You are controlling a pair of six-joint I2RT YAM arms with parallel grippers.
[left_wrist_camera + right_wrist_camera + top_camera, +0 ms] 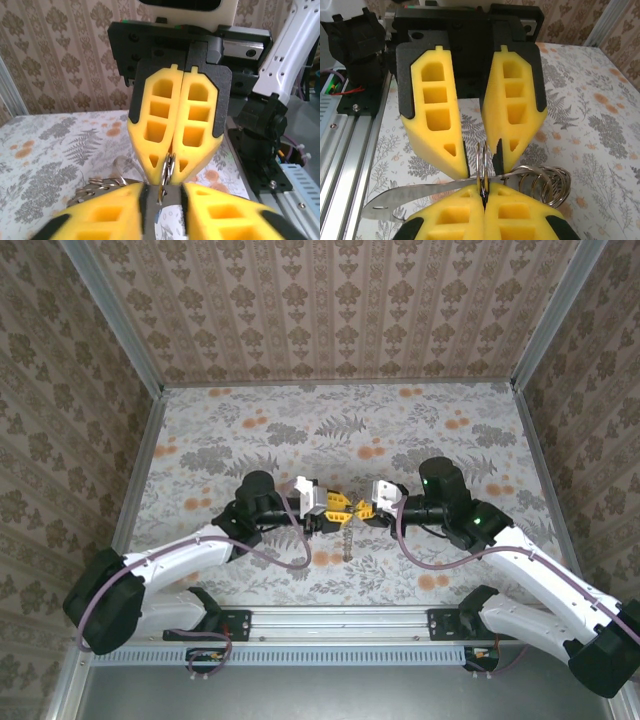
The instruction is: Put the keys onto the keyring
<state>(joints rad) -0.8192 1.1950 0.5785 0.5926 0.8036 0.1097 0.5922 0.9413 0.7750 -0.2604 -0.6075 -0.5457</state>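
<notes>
My two grippers meet tip to tip above the middle of the table. My right gripper (484, 192) is shut on the lower edge of the keyring (482, 161), a thin silvery split ring standing upright. The left gripper (482, 169) faces it, open, one yellow finger on each side of the ring without pinching it. A flat silvery blade (415, 196), apparently a key, lies crosswise through the ring. A string of small metal rings (547, 184) hangs off the other side. From above, that string (347, 540) dangles below the left gripper (343, 511) and the right gripper (362, 511).
The floral-print table (250, 440) is enclosed by patterned walls on three sides. An aluminium rail (340, 620) carrying both arm bases runs along the near edge. Both arms reach inward from the bottom corners.
</notes>
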